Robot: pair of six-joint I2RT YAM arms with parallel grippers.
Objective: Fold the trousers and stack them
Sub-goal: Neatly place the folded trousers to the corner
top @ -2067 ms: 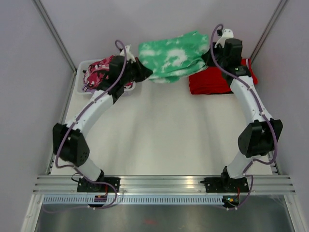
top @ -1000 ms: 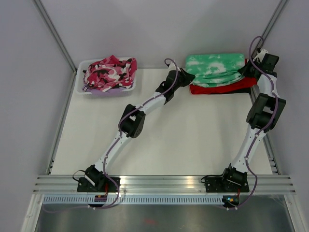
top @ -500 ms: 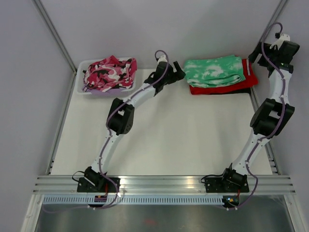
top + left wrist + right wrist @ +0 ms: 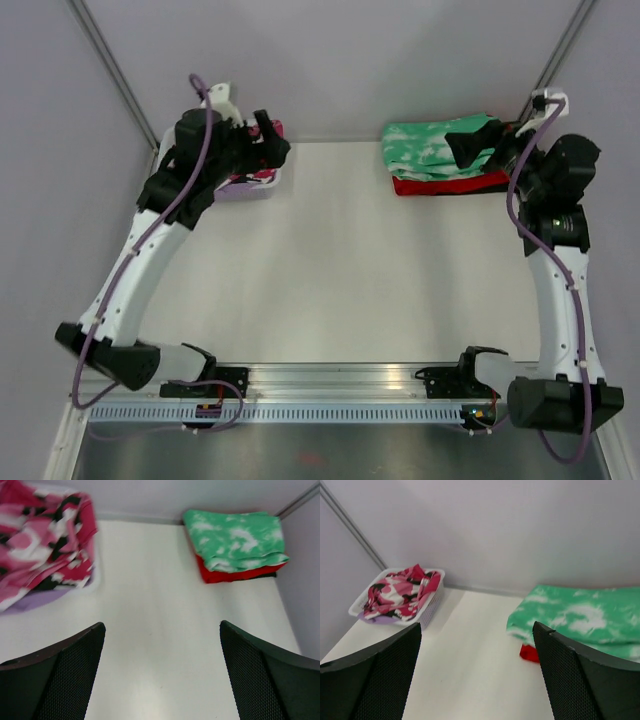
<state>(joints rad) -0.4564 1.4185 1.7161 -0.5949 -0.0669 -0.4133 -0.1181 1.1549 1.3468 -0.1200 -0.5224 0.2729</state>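
Observation:
The trousers (image 4: 428, 150), mint green with white blotches, lie folded on top of a folded red pair (image 4: 445, 185) at the back right of the table. Both wrist views also show the trousers (image 4: 235, 540) (image 4: 580, 612) lying flat with nothing touching them. My right gripper (image 4: 470, 143) hangs open above their right part, and its jaws (image 4: 476, 625) are wide apart and empty. My left gripper (image 4: 266, 138) is far to the left above the basket, open, with only bare table between its fingers (image 4: 161, 625).
A white basket (image 4: 432, 602) holding a pink, black and white camouflage garment (image 4: 45, 540) stands at the back left, mostly under my left arm in the top view. The red pair (image 4: 235, 574) shows below the green fold. Walls close the back and sides.
Both grippers have opened and let go of the trousers, which now rest on the red pair. My left arm has swung left to the basket; my right arm has drawn back.

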